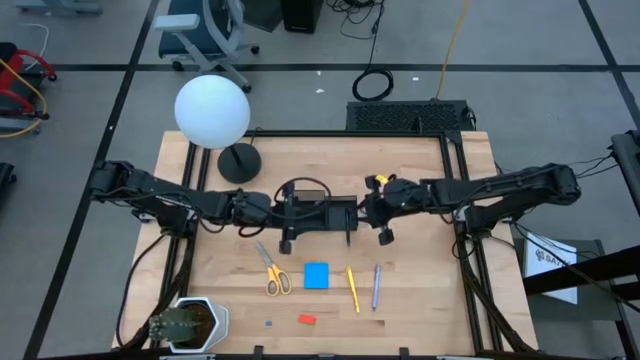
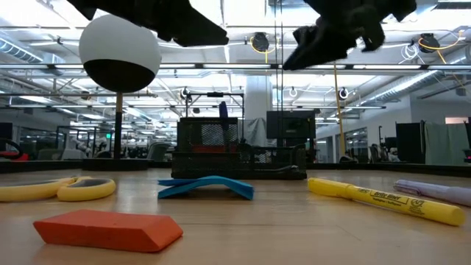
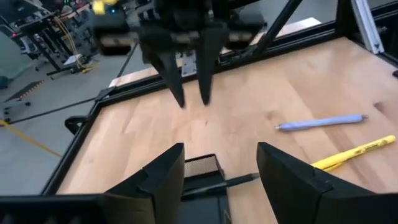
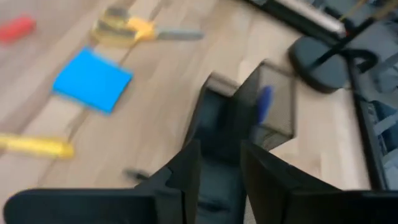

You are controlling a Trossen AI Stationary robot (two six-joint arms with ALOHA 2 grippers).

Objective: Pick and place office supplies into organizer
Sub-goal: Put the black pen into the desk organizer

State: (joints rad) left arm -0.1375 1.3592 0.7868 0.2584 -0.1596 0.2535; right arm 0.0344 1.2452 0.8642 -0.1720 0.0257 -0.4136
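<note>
Left gripper (image 3: 217,171) hovers over the organizer (image 1: 322,213), fingers spread, holding nothing; a dark pen (image 3: 219,183) lies just below it; right gripper (image 1: 372,212) hangs opposite, fingers parted, empty.

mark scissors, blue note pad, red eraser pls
scissors (image 1: 274,277): high view, on the yellow handles.
blue note pad (image 1: 316,275): high view, middle of its top face.
red eraser (image 2: 108,228): low view, middle of its near side face.
</note>
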